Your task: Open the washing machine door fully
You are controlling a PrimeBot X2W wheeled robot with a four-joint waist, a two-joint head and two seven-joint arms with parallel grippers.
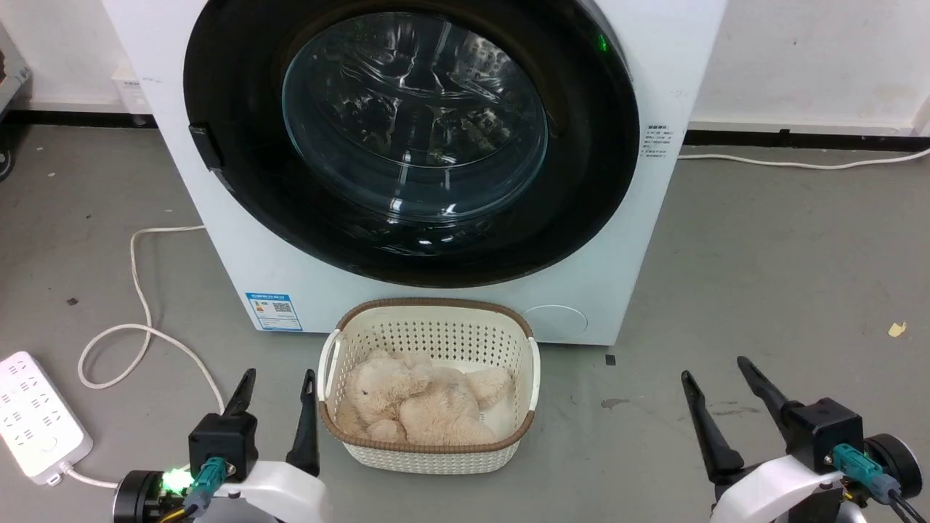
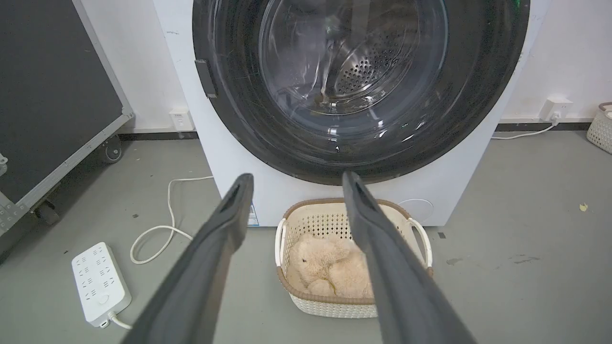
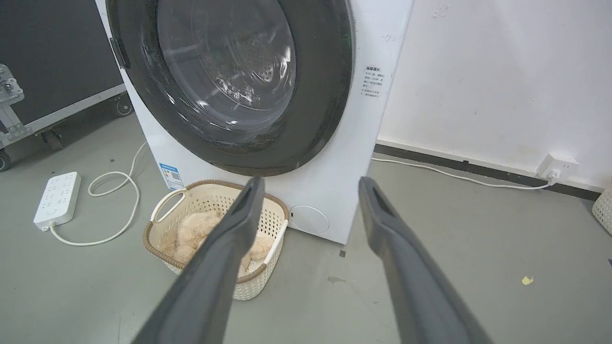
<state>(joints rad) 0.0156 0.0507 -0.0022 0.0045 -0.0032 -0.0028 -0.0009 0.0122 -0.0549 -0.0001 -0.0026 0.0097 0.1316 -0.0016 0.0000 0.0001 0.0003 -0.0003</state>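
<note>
The washing machine door (image 1: 410, 138) is a glossy black disc with a clear glass bowl centre, lying flat against the white machine front; its small black handle (image 1: 205, 147) sits at the disc's left edge. The same door (image 2: 358, 81) (image 3: 229, 81) fills the top of both wrist views. My left gripper (image 1: 280, 383) is open, low at the lower left, well short of the door. My right gripper (image 1: 719, 372) is open at the lower right, also far from the door. Nothing lies between either pair of fingers.
A cream basket (image 1: 436, 319) holding a beige plush toy (image 1: 421, 403) stands on the floor right before the machine. A white power strip (image 1: 36, 414) and its looping cable (image 1: 138, 305) lie at left. A dark wheeled case (image 2: 52, 95) stands left of the machine.
</note>
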